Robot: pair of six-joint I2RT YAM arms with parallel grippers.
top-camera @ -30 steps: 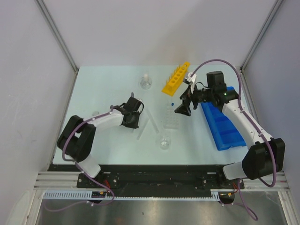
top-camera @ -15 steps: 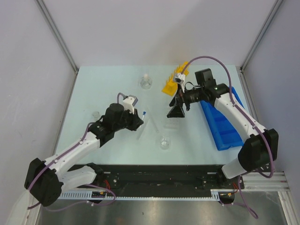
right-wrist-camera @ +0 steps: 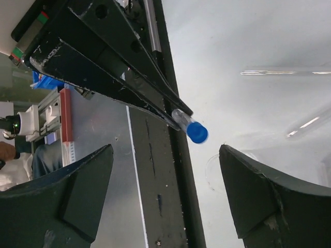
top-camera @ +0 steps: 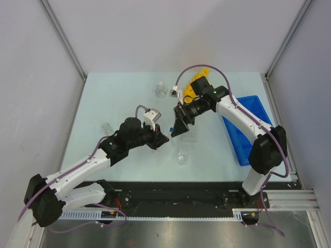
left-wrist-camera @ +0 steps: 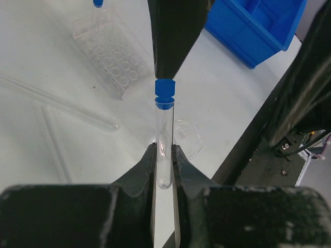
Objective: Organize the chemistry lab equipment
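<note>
My left gripper [top-camera: 162, 137] is shut on a thin blue-capped tube [left-wrist-camera: 164, 150] and holds it above the table, cap [left-wrist-camera: 165, 95] pointing away. My right gripper [top-camera: 176, 130] is open and faces it; the tube's cap [right-wrist-camera: 196, 133] sits just short of its spread fingers [right-wrist-camera: 258, 196]. The clear tray [left-wrist-camera: 111, 54] lies beyond, with another blue-capped tube [left-wrist-camera: 97, 3] at its far end. The small beaker [top-camera: 181, 156] stands near the front. The flask [top-camera: 161, 91] is at the back. The yellow rack [top-camera: 198, 81] is partly hidden behind the right arm. The blue bin [top-camera: 249, 126] is at the right.
Two thin glass rods [left-wrist-camera: 57, 102] lie on the table left of the tray. A small clear cup [top-camera: 106, 126] stands at the left. The table's front edge and black rail [top-camera: 170, 188] run well in front of both grippers.
My left arm has risen and swung right with the tube in its jaws. My right gripper has moved left to meet the tube's cap.
</note>
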